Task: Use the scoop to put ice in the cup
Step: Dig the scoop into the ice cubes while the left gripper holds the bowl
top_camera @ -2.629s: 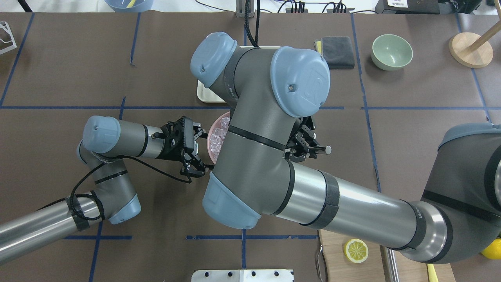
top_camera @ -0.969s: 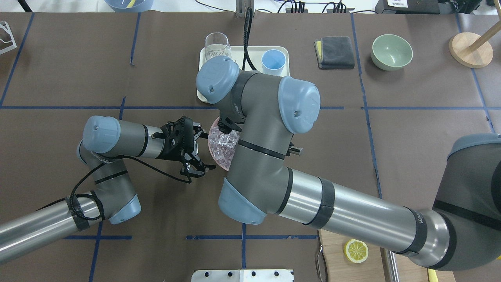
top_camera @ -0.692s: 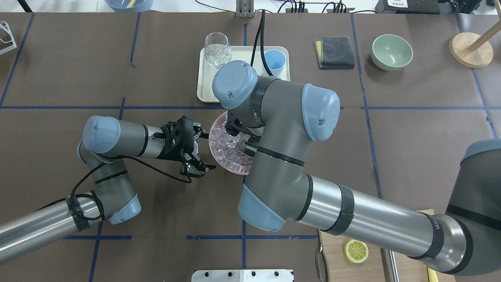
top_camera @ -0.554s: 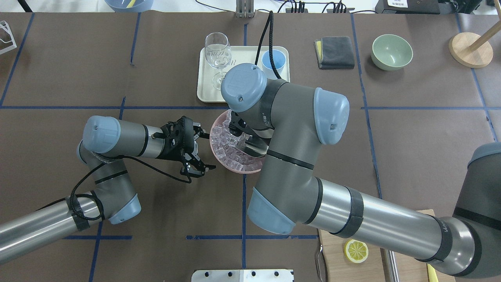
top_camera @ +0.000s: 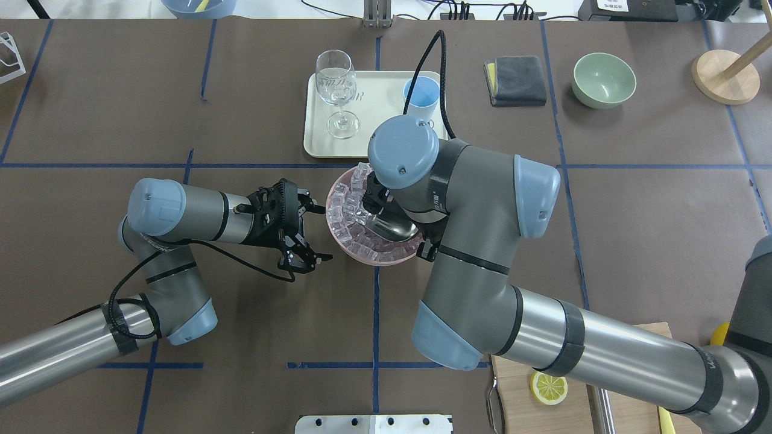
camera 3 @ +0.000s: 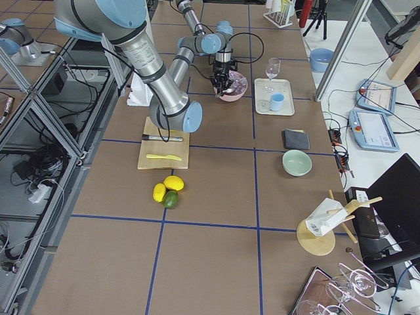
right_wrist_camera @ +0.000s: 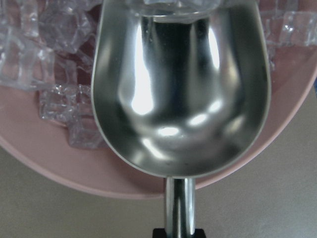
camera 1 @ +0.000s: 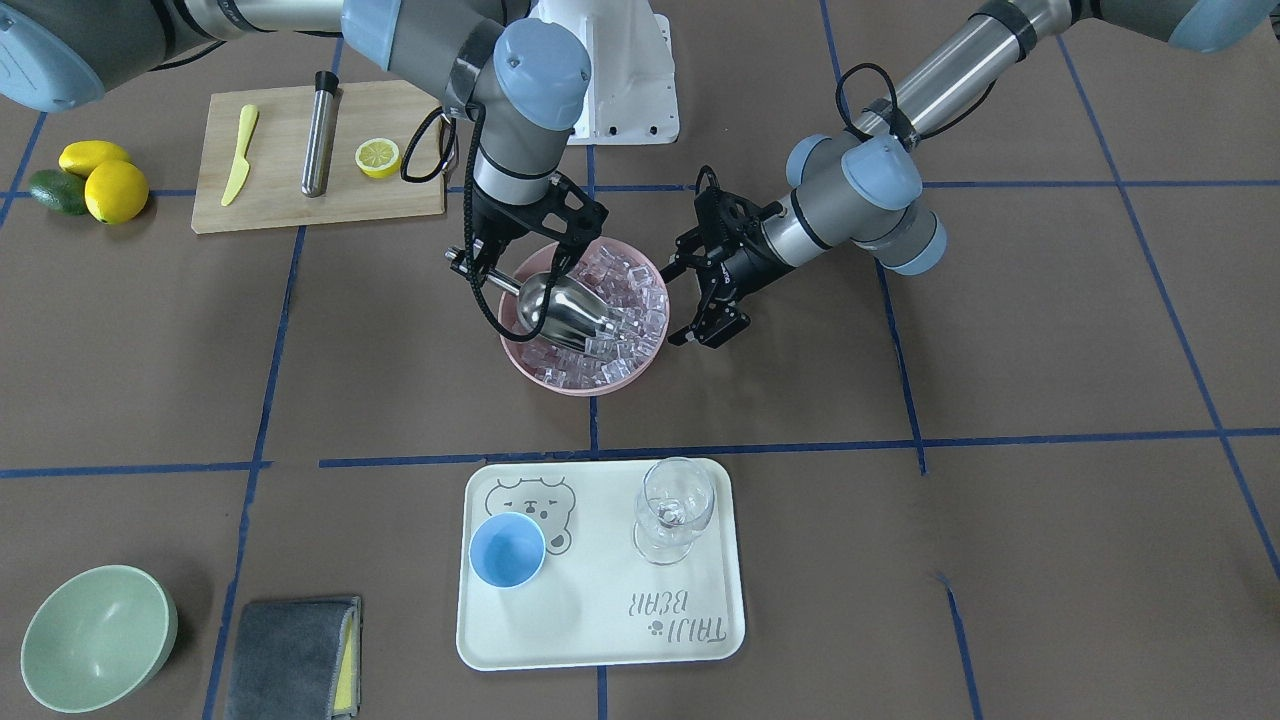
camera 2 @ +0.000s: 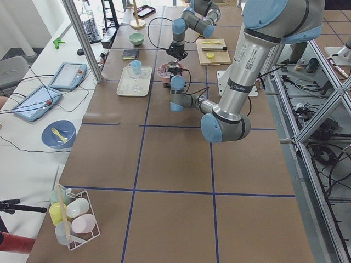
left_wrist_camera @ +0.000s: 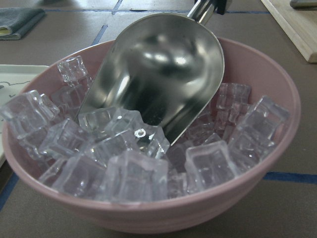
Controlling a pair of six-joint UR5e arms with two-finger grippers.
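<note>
Across the bench [camera 1: 1000,350], front-facing, your right pincer [camera 1: 505,275] was clamped on the scoop [camera 1: 562,305], its lip in the ice [camera 1: 630,290] in the pink bowl [camera 1: 580,388]; the left pincer [camera 1: 690,305] hung spread, empty, alongside. Overhead, the cup [top_camera: 420,96] stood on the tray [top_camera: 319,138] past the bowl, a stemmed glass [top_camera: 336,75] beside it, and the way looked open. At the left wrist camera the trough was empty, so filling, carrying and tipping were left.

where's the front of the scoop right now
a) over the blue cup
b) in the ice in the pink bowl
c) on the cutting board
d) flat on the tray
b: the scoop has its open end down among the ice in the bowl, while the cup stands apart on the tray.
</note>
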